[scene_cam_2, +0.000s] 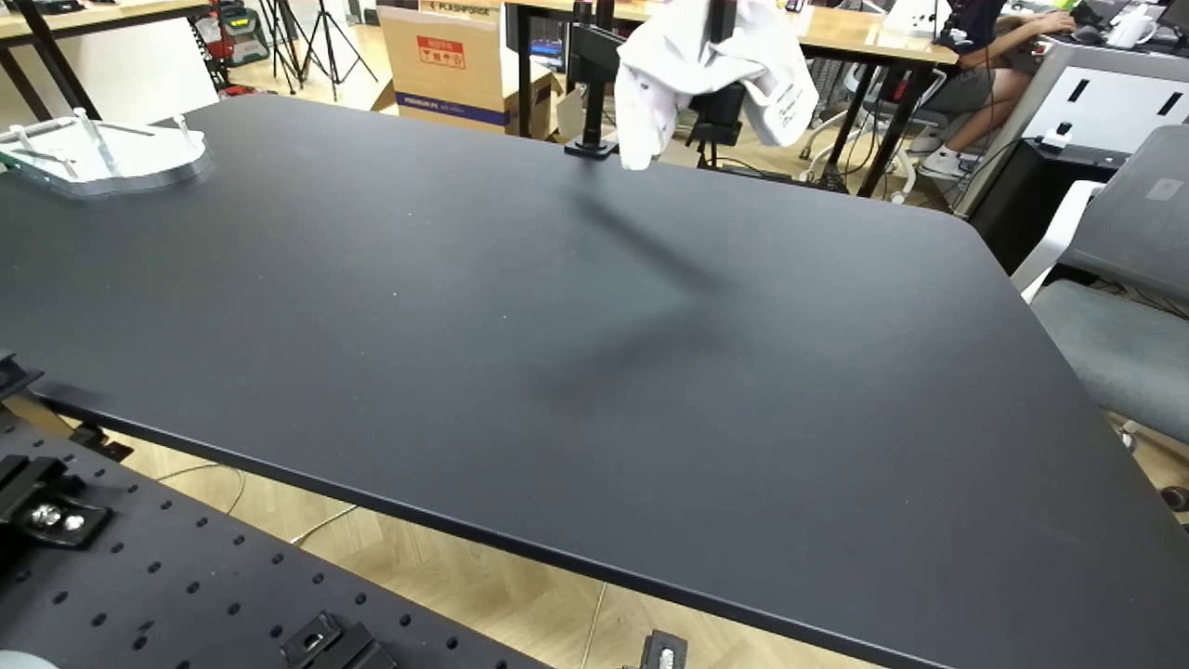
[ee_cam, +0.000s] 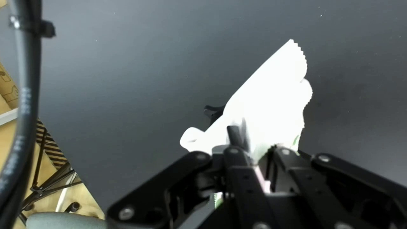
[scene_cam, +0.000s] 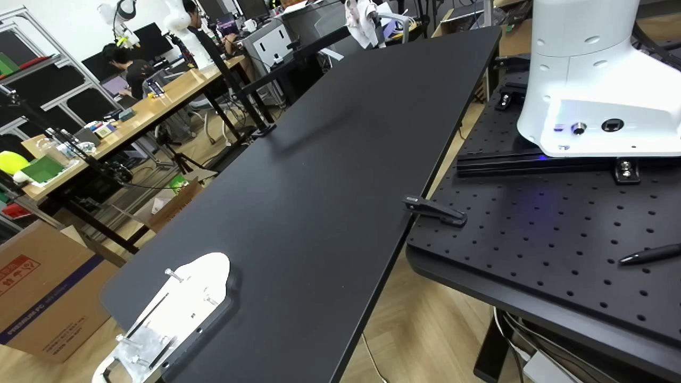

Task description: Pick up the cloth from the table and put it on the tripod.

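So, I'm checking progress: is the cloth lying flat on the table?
No, the cloth hangs in folds at the black gripper, above the table.

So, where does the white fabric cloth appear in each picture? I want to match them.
In an exterior view: white fabric cloth, top edge, just right of centre.
In an exterior view: cloth, top edge, right of centre, larger.
In the wrist view: cloth, right of centre, partly hidden.
Shared landmark: flat black tabletop, in all three.

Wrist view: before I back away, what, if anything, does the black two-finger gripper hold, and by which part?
Cannot be told: the white, zigzag-edged cloth is at the black gripper, but the pictures don't show whether it is pinched anywhere.
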Controlling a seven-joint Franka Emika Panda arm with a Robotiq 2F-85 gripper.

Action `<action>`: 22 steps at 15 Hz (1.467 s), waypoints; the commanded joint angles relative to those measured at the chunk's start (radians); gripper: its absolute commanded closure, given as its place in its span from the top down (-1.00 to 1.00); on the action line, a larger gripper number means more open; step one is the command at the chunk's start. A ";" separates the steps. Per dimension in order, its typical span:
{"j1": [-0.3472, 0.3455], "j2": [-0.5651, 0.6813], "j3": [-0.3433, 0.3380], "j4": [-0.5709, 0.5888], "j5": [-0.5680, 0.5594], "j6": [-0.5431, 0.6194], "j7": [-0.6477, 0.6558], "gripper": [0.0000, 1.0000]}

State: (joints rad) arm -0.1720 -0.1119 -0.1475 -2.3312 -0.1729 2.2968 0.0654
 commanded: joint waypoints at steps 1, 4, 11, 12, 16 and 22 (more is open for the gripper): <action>0.001 0.011 -0.003 0.021 0.011 -0.002 0.001 -0.02; 0.004 -0.002 0.001 0.021 0.008 -0.003 0.002 0.39; 0.027 -0.077 0.037 0.018 -0.012 -0.016 -0.005 1.00; 0.033 -0.090 0.046 0.016 -0.014 -0.024 -0.002 1.00; 0.069 -0.147 0.094 -0.001 -0.010 -0.115 -0.007 1.00; 0.072 -0.131 0.095 0.008 -0.005 -0.104 -0.009 1.00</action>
State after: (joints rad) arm -0.1034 -0.2425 -0.0492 -2.3247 -0.1778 2.1952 0.0566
